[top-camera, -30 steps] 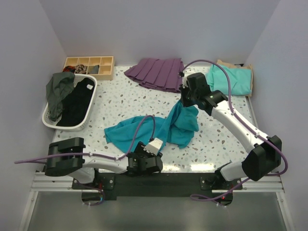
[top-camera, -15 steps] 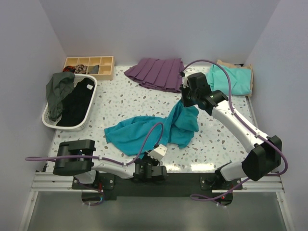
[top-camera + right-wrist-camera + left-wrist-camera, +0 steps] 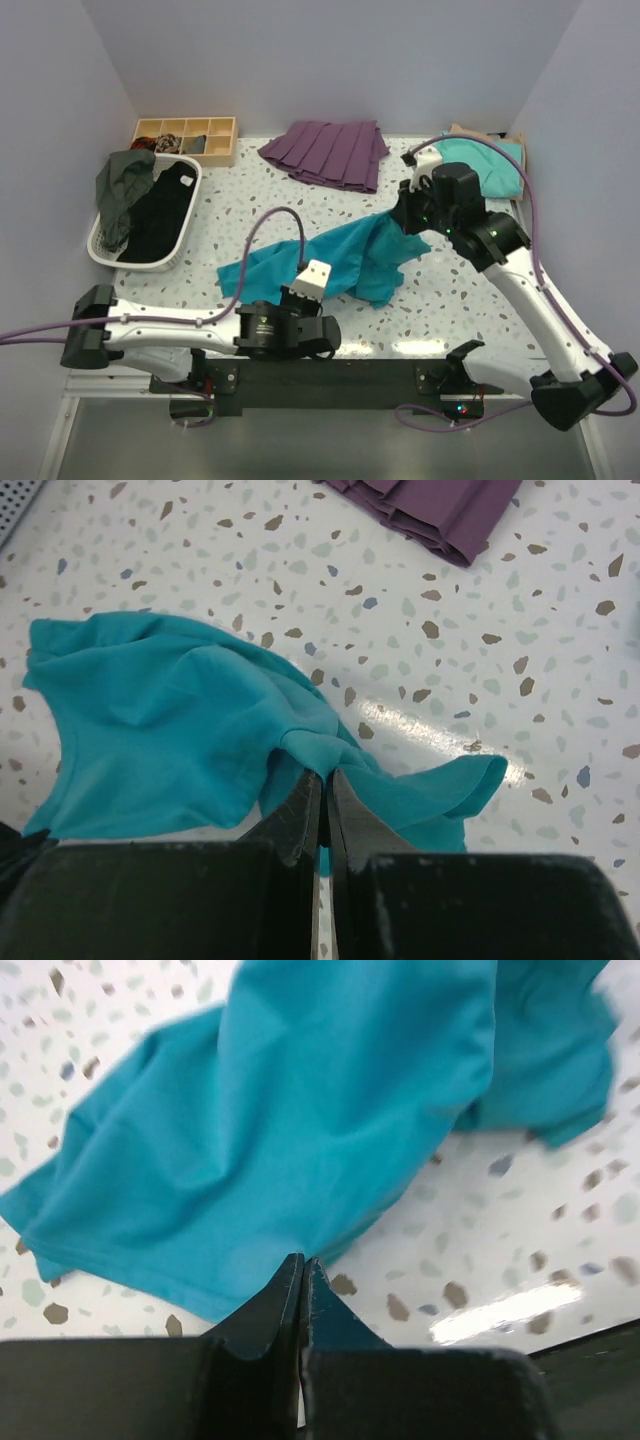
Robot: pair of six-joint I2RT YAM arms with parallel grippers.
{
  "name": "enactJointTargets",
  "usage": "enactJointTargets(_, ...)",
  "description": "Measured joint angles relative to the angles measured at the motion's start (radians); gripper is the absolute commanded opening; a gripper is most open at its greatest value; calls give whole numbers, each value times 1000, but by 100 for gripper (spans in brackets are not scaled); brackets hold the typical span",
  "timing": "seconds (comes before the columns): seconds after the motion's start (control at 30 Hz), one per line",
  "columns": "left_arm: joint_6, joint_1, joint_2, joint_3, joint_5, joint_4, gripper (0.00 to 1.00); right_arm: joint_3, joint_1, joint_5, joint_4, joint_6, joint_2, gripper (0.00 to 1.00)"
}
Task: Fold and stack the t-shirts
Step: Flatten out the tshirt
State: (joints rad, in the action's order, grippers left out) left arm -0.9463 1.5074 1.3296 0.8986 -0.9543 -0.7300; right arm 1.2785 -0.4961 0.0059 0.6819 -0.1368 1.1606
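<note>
The deep teal-blue t-shirt lies crumpled mid-table, drawn out between my two grippers. My left gripper is shut, its tips pinching the shirt's near edge; from above it sits under its wrist camera. My right gripper is shut on a raised fold of the same shirt at its far right end. A mint-green t-shirt lies at the back right corner on top of a tan one.
A purple pleated garment lies at the back centre. A white basket with dark clothes stands at the left. Behind it is a wooden compartment tray. Walls close in on both sides.
My left gripper has shut on the teal shirt's near edge and its arm has swung. The right arm moved right with its fold, drawing the shirt out longer.
</note>
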Motion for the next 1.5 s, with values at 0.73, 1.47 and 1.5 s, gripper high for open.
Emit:
enactJointTargets(0.73,23,7,-536,629,-154,-472,0,470,0,-74,397,6,-383,0)
enactJointTargets(1.47,49,-3,-502,656,-422,-438,6,201,0,3,138,51,120,0)
enactJointTargets(1.5,31,-6,-478,642,-430,-448,6,172,0,2,122,50,168,0)
